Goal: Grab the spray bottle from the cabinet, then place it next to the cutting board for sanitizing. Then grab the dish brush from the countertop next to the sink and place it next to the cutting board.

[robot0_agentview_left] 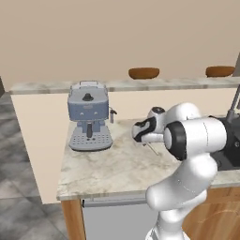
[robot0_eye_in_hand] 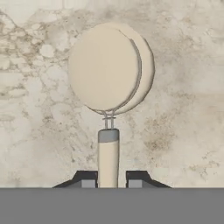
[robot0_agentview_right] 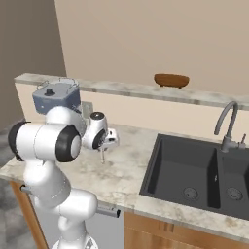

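Dish brush, a slender pale beige brush with a round flat head and a thin handle banded in grey near the neck, seen along the claw. The handle runs between the two dark fingertips, which stand closed against it on either side; the claw is judged to have just taken hold. In the right base view the brush hangs thin below the hand, at or just above the desk, a pale beige-grey marbled stone slab.

Step in hand: the second fetch, the brush gripped but not yet carried. The next move calls for a lift and a carry to the cutting board.

Surroundings, outward: the brush lies about midway between the front and back edges of the desk. The dark grey recessed sink with its curved metal faucet opens near on one side; a blue-grey espresso machine stands on the other, towards the desk's end. Bare slab lies between them.
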You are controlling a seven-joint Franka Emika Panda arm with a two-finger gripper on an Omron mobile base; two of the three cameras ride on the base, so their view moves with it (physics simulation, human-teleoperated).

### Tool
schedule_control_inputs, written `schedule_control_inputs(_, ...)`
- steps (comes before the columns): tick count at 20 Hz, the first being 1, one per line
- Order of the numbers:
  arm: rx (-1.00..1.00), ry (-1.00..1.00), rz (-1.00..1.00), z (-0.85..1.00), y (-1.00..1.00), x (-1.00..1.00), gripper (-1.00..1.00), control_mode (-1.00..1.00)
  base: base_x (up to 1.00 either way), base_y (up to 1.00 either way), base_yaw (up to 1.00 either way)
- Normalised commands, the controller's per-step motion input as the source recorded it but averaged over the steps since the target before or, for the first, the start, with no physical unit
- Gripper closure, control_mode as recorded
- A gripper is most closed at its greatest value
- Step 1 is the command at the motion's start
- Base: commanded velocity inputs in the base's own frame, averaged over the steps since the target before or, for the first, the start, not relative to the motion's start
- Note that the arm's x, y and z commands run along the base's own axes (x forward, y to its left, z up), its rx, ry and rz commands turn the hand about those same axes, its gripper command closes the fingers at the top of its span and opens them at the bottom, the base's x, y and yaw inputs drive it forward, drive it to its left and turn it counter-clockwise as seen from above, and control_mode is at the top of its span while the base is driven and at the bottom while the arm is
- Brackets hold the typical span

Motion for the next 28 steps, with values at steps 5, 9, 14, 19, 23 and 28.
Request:
schedule_control_inputs(5, 0.07, -0.23, -0.07, 0.82, -0.38, -0.75, 1.0, -1.0, 0.0, 0.0, 0.0)
schedule_control_inputs(9, 0.08, -0.37, 0.0, 1.0, -0.08, -0.86, 1.0, -1.0, 0.0, 0.0, 0.0)
schedule_control_inputs(14, 0.01, -0.2, -0.01, 1.0, 0.0, -0.65, 1.0, -1.0, 0.0, 0.0, 0.0)
schedule_control_inputs(19, 0.0, -0.04, -0.02, 1.0, 0.0, -0.56, 1.0, -1.0, 0.0, 0.0, 0.0)
schedule_control_inputs(23, 0.0, -0.02, -0.03, 1.0, 0.0, -0.49, 1.0, -1.0, 0.0, 0.0, 0.0)
schedule_control_inputs(28, 0.0, -0.02, -0.05, 0.87, 0.0, -0.39, 1.0, -1.0, 0.0, 0.0, 0.0)
